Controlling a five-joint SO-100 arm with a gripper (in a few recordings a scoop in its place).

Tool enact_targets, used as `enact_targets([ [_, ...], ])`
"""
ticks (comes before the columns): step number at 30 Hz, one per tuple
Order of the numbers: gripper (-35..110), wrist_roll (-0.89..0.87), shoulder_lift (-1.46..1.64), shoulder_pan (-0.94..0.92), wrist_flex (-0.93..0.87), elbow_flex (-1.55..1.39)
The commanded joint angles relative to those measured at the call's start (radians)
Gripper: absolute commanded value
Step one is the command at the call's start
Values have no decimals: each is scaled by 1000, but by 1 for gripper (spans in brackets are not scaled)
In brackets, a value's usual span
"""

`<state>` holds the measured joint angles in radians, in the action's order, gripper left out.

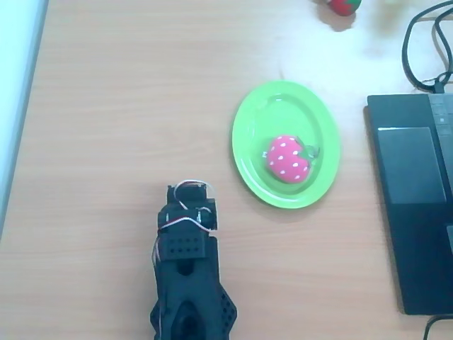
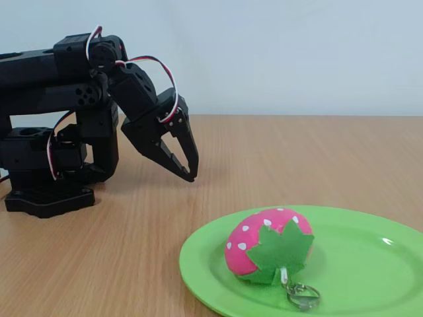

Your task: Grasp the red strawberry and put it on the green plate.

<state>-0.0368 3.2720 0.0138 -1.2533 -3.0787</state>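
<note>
The red strawberry (image 1: pixel 343 6) lies at the top edge of the overhead view, cut off by the frame, far from the arm. The green plate (image 1: pixel 283 106) sits right of centre on the table, and it fills the foreground of the fixed view (image 2: pixel 370 264). My black gripper (image 2: pixel 190 175) hangs folded close to the arm's base, tips pointing down just above the table, jaws shut with nothing held. It is well left of the plate in the fixed view. From overhead the arm (image 1: pixel 187 248) stands at the bottom centre, below and left of the plate.
A larger pink strawberry (image 1: pixel 287 158) with white dots, a green leaf and a key ring rests on the plate (image 2: pixel 268 254). A black laptop (image 1: pixel 417 205) lies along the right edge, with black cables (image 1: pixel 425 49) above it. The green plate lies partly between the arm and the red strawberry.
</note>
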Motion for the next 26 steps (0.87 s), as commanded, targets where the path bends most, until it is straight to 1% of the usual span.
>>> enact_targets([
  [1, -6, -8, 23, 14, -14, 0],
  [6, -8, -8, 23, 14, -14, 0],
  [26, -8, -8, 23, 14, -14, 0],
])
